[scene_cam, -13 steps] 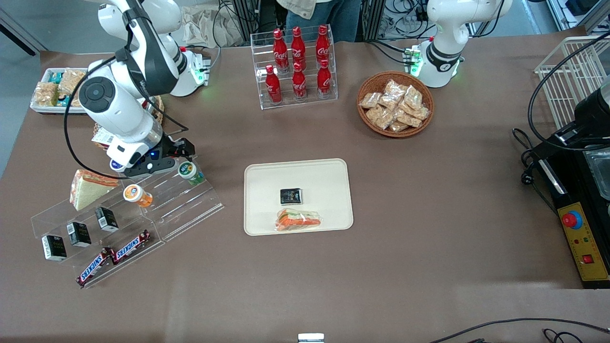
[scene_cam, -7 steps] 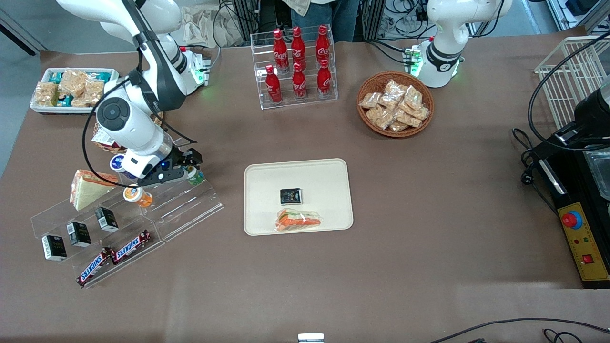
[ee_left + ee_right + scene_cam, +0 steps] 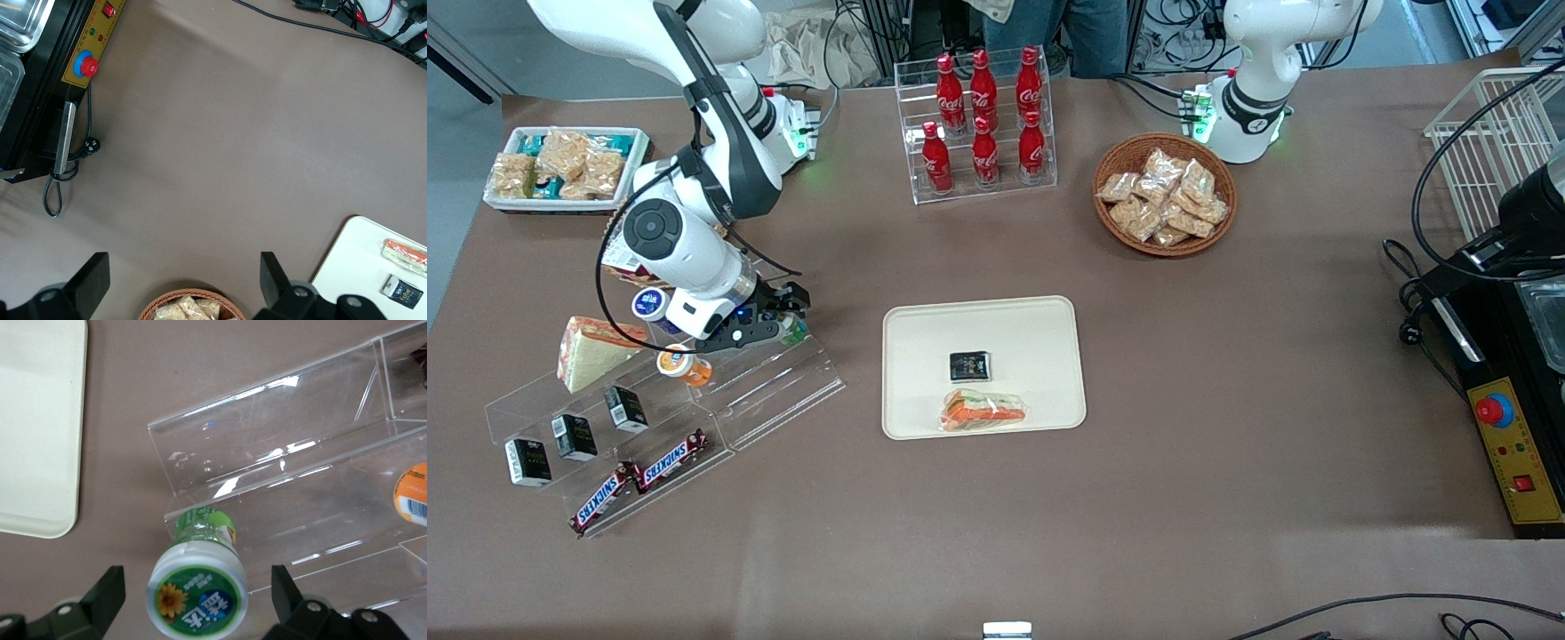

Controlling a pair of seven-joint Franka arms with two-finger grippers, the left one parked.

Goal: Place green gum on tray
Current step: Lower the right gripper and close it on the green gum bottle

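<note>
I see pincer (image 3: 197, 603) spread wide, fingers (image 3: 101, 600) flanking gum (image 3: 197, 590), no contact. Gum upright on clear stepped rack (image 3: 765, 382), beside orange bottle (image 3: 685, 364). Tray (image 3: 1040, 320) well apart on tabletop (image 3: 1227, 356).

A brown table (image 3: 1227, 462) fills the scene under even light, cables (image 3: 1405, 613) trailing at its edges.

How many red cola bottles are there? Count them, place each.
6 bottles, all in the clear rack: three on the farther step, three on the nearer step. None seems hidden. The gripper straddles the green gum, open.
</note>
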